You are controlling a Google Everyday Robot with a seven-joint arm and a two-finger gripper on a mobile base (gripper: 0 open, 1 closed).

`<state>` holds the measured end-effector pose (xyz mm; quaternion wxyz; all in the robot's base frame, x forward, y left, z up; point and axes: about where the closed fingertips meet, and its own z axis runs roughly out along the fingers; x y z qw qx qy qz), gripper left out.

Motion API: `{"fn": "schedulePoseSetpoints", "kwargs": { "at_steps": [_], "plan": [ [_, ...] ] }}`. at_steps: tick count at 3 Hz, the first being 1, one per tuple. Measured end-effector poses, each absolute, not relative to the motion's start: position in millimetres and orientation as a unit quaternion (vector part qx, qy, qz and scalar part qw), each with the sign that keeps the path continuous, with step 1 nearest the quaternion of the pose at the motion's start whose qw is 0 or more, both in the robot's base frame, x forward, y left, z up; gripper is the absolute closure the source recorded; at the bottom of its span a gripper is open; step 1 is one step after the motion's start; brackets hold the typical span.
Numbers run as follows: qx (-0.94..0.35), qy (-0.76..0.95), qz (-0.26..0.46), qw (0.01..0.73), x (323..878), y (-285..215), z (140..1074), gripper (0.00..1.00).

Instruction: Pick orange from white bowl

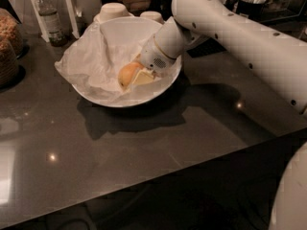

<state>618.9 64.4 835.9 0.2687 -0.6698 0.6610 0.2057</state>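
Because crumpled paper (91,63) lies loose on the left, a lift could snag and drag it. On it rests the orange (125,72), touching the gripper (138,75), which reaches inside the bowl (158,94); whether it pinches the orange I cannot tell. A weak hold would let it roll; a sideways pull might skid the bowl across the counter (216,114).

Dim room. 2 small glints spot the dark countertop (144,147). The white bowl (167,88) throws a shadow forward; the gripper (137,76) inside it shows pale and bright.
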Motion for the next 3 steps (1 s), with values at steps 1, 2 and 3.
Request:
{"fn": "schedulePoseSetpoints", "kwargs": {
  "at_steps": [1,2,3],
  "plan": [
    [-0.670,0.661,0.206,0.269,619.3,64.7,838.0,0.89],
    [-0.689,0.622,0.208,0.308,626.1,71.2,855.2,1.00],
    [-0.693,0.537,0.245,0.414,637.5,78.2,917.7,1.00]
  ]
}}
